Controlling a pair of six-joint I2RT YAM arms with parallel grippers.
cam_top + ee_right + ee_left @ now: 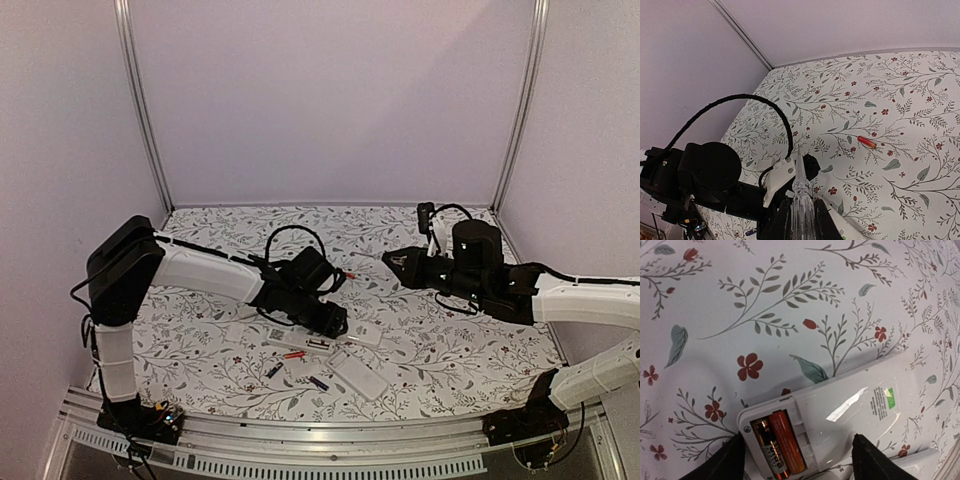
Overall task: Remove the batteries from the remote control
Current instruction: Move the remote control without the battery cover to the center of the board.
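Top view: left gripper (325,318) low over white remote (290,342), loose batteries (294,354) beside it | Left wrist: jaws wide astride remote's open bay holding black-gold battery (769,447) and orange battery (788,442) | Right wrist: right gripper (801,222) clamped on clear stick tool (800,185); red battery (866,142) lies on floral table (920,100).

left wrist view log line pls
white plastic remote: open | black-gold and orange batteries: seated | left gripper: jaws open astride it | right gripper: jaws shut on clear stick
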